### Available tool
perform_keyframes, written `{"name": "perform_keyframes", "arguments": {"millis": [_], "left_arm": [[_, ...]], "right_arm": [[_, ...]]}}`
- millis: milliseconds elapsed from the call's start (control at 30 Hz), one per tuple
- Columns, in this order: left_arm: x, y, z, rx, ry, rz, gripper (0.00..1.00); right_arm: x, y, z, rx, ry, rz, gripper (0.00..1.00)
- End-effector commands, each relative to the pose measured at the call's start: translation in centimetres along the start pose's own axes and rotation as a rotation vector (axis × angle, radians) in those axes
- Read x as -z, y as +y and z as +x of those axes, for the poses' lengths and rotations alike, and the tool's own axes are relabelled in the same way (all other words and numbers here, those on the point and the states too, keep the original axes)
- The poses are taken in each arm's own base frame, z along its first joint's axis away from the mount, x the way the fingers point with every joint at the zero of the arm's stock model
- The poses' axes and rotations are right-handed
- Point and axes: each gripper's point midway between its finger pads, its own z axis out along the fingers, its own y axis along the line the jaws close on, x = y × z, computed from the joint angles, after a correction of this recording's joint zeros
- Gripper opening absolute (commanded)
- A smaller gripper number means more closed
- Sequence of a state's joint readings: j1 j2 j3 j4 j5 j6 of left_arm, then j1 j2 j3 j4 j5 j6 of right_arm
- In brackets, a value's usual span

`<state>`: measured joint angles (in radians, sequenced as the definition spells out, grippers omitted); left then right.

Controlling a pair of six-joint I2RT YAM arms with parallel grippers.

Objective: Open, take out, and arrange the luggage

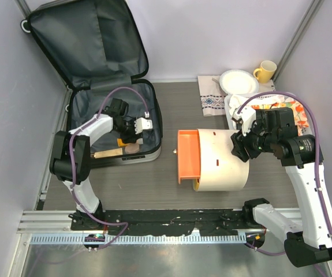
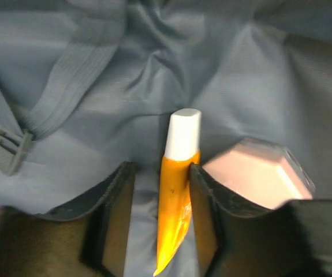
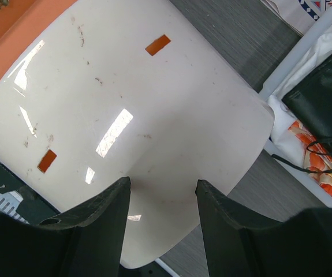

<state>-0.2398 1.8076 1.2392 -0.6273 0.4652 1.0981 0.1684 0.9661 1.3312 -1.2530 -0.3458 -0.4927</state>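
One luggage lies open at the table's left rear, its lid against the wall. Inside, the left gripper's jaws stand apart around one orange tube, one pink box just beside. The right gripper, jaws apart, hovers over one white bin; bare table lies between bin and luggage.

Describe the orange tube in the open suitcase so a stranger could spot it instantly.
Find the large open hard-shell suitcase with dark grey fabric lining on the left of the table. Near its front rim, the left gripper straddles a slim orange tube with a white cap. Its neighbour, a pale pink hexagonal piece, is flat and wide; the tube is narrow.
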Motion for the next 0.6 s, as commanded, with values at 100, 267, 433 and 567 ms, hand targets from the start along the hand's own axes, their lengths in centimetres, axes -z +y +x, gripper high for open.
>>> {"name": "perform_keyframes", "arguments": {"millis": [100, 267, 433, 567], "left_arm": [[-0.1, 0.7, 1.6, -0.093, 0.047, -0.142, 0.33], [2.2, 1.2, 0.6, -0.070, 0.019, -0.211, 0.25], [5.2, 1.6, -1.1, -0.068, -0.004, -0.247, 0.23], [7.6, 2.4, -2.7, -0.062, -0.036, -0.276, 0.16]], "right_arm": [[0.9, 1.8, 7.0, -0.086, 0.319, -0.051, 0.56], [0.9, 1.8, 7.1, -0.087, 0.322, -0.048, 0.55], [1.0, 1.8, 7.1, -0.089, 0.318, -0.046, 0.56], [1.0, 1.8, 7.0, -0.086, 0.316, -0.046, 0.56]]}}
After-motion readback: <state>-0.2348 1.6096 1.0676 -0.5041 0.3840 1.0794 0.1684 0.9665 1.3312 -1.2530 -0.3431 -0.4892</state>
